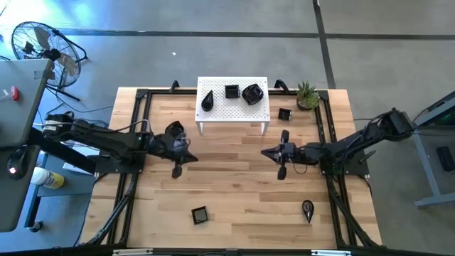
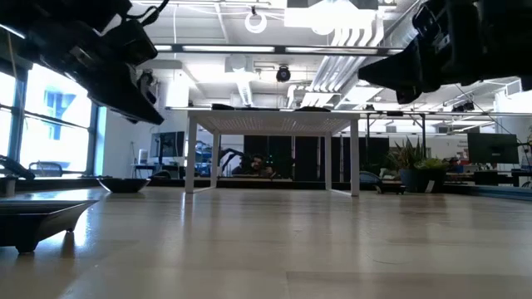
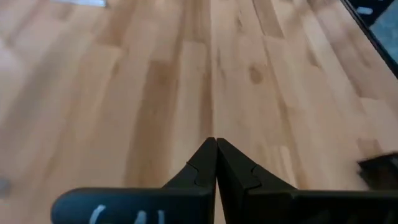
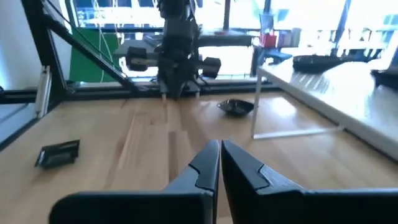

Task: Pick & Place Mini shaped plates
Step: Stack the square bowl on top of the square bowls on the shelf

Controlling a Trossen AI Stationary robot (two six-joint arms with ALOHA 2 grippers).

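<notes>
Left gripper (image 3: 216, 163) hovers over bare table (image 1: 234, 192), fingers pressed together, empty. Right gripper (image 4: 220, 163) opposite, likewise pressed together, empty.

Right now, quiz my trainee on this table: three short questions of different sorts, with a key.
1. How many black dishes sit on the white stand?
2. True or false: the right gripper holds a dish between its fingers.
3. Which dish lies nearest the potted plant: (a) the square dish, (b) the teardrop dish, (c) the small dish beside the stand?

Key: 1. Three. 2. False; both it and the left gripper are shut on nothing. 3. c.
</notes>
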